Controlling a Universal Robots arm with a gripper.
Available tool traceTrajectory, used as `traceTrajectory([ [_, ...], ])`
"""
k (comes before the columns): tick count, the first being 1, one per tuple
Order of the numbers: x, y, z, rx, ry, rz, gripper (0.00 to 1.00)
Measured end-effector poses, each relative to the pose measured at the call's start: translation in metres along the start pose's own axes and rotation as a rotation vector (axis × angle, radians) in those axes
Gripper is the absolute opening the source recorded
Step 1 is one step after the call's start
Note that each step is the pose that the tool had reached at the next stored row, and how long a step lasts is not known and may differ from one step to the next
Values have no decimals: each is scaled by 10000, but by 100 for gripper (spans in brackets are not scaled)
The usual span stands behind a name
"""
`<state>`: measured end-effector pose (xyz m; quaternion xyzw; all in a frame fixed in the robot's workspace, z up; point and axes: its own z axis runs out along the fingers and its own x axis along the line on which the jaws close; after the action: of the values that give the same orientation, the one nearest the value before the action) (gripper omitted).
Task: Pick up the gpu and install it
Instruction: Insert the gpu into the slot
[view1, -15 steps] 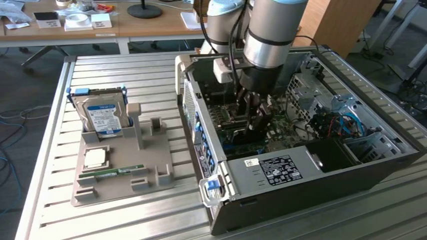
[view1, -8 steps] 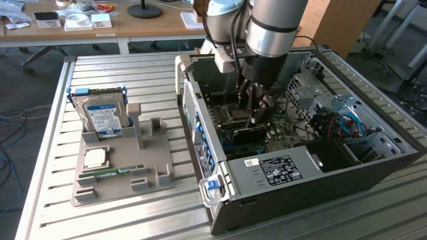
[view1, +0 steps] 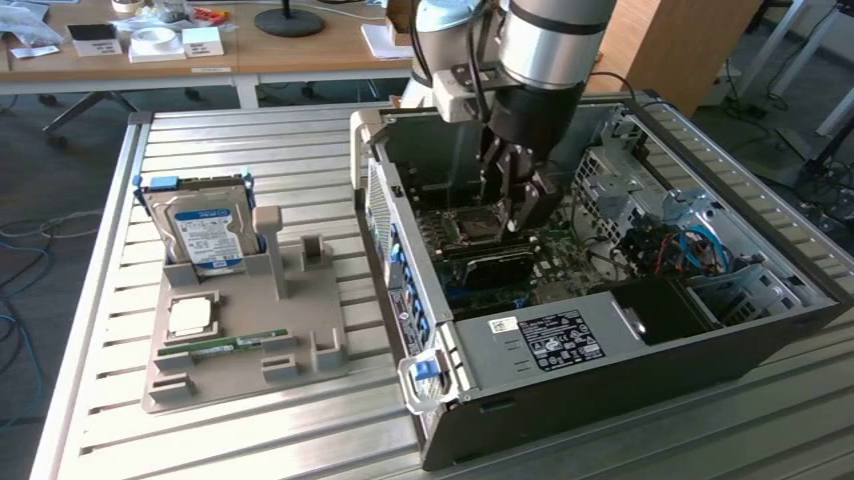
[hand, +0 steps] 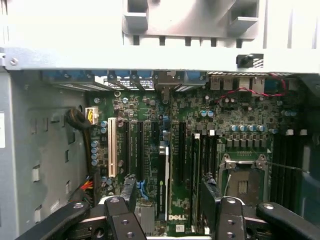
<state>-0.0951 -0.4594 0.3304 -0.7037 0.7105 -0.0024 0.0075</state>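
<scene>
Computer case (view1: 747, 345): dark grey shell, silvery inner frame. Circuit board (hand: 240, 120): dark green, with one white slot (hand: 112, 147) among black ones. Gripper (hand: 170, 212): black. Hard drive (view1: 203, 232): silver, blue-and-white label. Holder tray (view1: 227, 385): flat grey (a narrow green stick (view1: 224, 347) lies on it). Table (view1: 267, 150): pale ribbed metal.

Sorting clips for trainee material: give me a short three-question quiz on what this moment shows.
1. True or false: the pincer is shut on the hard drive.
2. Where is the gpu? A) in a person's hand B) standing edge-up on the motherboard inside the computer case, between the open pincer's fingers C) on top of the hard drive
3. Which narrow green part lies flat on the grey holder?
Key: 1 false; 2 B; 3 the RAM stick.
</scene>
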Motion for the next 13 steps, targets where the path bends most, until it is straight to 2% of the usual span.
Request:
traceTrajectory([
  [13, -2, -3, -240, 0, -1, 0, 64],
])
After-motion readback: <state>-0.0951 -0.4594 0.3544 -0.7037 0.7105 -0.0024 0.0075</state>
